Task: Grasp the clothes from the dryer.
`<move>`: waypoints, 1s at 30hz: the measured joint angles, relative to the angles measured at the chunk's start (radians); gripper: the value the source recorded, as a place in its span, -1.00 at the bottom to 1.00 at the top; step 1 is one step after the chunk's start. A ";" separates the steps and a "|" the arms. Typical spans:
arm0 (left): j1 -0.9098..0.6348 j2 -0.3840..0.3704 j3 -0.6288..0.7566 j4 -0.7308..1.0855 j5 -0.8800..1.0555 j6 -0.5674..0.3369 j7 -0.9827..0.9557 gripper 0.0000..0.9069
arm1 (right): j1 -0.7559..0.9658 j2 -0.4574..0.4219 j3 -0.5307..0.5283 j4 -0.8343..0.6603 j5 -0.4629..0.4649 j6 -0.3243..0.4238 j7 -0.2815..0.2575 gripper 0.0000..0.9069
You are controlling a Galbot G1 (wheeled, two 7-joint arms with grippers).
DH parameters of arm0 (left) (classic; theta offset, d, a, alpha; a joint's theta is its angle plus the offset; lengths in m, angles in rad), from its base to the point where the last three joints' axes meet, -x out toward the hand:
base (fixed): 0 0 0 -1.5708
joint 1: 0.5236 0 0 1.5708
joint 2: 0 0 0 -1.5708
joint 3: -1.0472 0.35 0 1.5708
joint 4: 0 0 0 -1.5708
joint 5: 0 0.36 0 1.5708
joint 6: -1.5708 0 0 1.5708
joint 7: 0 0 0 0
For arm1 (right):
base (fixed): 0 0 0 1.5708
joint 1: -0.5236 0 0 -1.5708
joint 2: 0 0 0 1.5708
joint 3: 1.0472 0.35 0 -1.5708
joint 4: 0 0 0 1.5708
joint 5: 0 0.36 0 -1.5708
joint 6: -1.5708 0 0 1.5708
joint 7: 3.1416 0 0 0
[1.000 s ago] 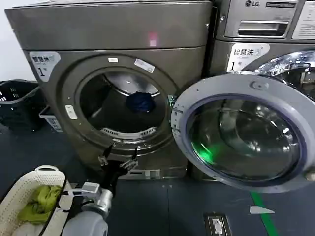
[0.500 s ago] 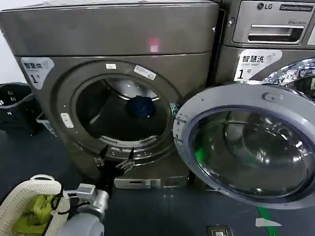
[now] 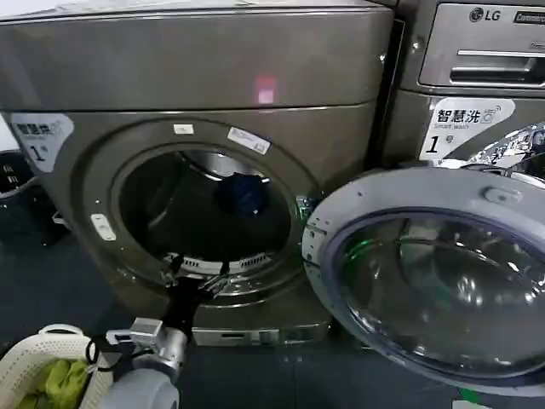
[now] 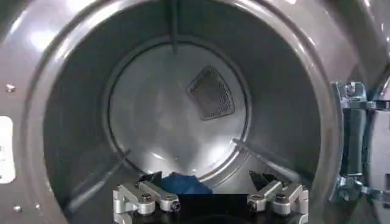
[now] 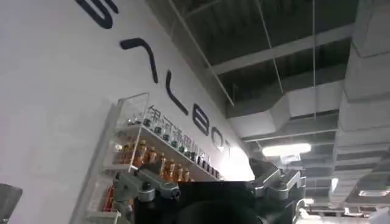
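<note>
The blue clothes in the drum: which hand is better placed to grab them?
Left. Its open hand is at the dryer mouth, facing the clothes. The right hand points toward a wall and ceiling.

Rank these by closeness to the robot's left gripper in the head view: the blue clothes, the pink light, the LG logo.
From the left gripper at the drum's lower rim:
1. Clothes, inside the drum, just above.
2. Pink light, higher on the dryer's front.
3. LG logo, far upper right.

Standing on the dark floor: the dryer and the LG machine beside it. Sitting on the floor at the near left, a white basket holding green cloth.
</note>
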 measured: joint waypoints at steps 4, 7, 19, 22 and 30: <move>-0.002 0.003 -0.005 0.005 -0.002 0.000 0.000 1.00 | -0.004 -0.004 0.009 -0.010 -0.004 0.000 -0.002 1.00; -0.006 0.004 -0.008 0.005 -0.004 0.000 0.000 1.00 | -0.006 -0.003 0.013 -0.015 -0.005 0.000 -0.003 1.00; -0.004 -0.001 -0.005 0.011 -0.001 0.000 0.000 1.00 | -0.024 -0.007 0.041 -0.035 -0.002 0.001 -0.007 1.00; -0.003 -0.002 -0.003 0.010 -0.001 -0.001 0.000 1.00 | -0.025 -0.008 0.048 -0.041 -0.001 0.002 -0.006 1.00; -0.005 -0.004 0.002 0.010 0.001 -0.001 0.000 1.00 | -0.023 -0.008 0.050 -0.045 0.002 0.002 -0.005 1.00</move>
